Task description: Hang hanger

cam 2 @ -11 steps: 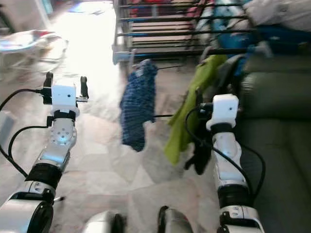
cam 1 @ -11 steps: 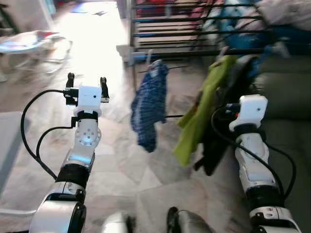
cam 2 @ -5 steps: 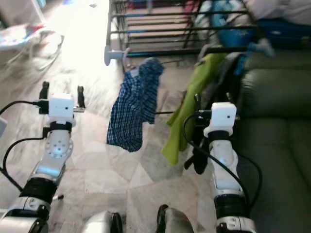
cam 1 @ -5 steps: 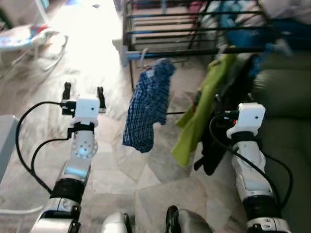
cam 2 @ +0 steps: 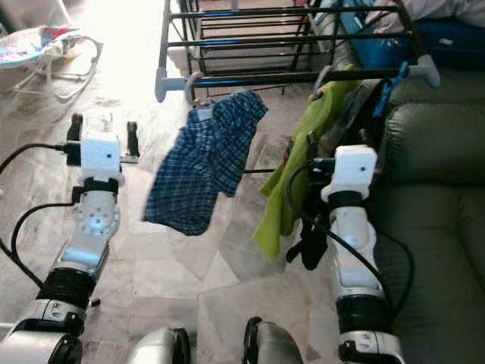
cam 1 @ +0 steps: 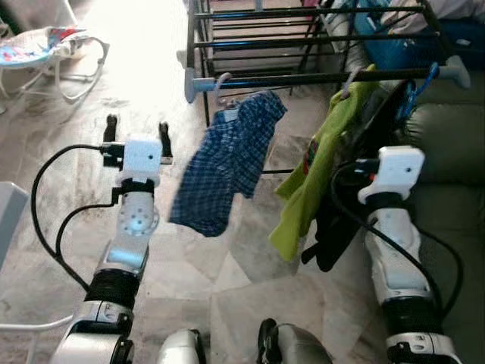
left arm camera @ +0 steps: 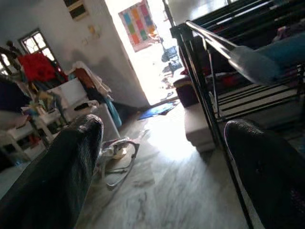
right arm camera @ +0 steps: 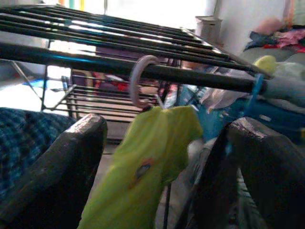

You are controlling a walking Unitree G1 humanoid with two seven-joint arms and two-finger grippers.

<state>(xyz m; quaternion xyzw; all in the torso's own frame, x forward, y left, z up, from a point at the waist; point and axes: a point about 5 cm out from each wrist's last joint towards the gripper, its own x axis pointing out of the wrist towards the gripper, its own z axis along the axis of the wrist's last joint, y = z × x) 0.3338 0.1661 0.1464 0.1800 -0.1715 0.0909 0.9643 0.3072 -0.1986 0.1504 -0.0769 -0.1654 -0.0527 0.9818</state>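
Left eye view: the hanger [cam 1: 222,82] hooks over the front rail [cam 1: 318,76] of the drying rack, near its left end, carrying a blue checked shirt [cam 1: 227,163] that flares out sideways. It hangs ahead and right of the left end effector [cam 1: 137,130], well apart, fingers spread and empty.

Right eye view: the right end effector [cam 2: 356,140] sits just beside a green shirt [cam 2: 292,182]; its fingers are hidden.

Right wrist view: the fingers [right arm camera: 62,162] stand spread, a grey hook [right arm camera: 139,81] on the rail between them.
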